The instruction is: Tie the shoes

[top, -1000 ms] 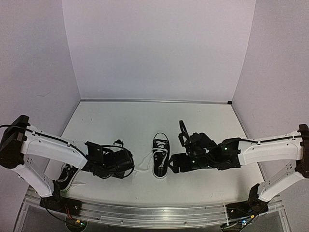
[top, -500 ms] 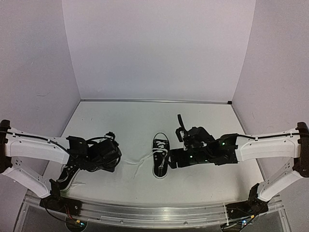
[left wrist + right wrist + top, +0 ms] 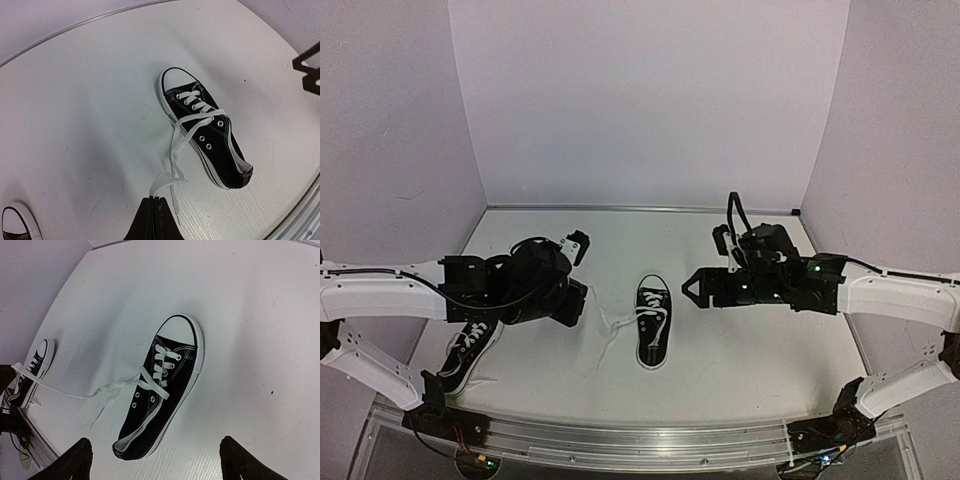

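left gripper (image 3: 154, 201) pinched shut on a lace end (image 3: 162, 181), stretched out left of the centre shoe (image 3: 653, 335). right gripper (image 3: 691, 288) spread wide and empty, right of its toe. No knot or bow yet (barely started, I'd say). second shoe (image 3: 465, 355) far left of it, looks untied too.
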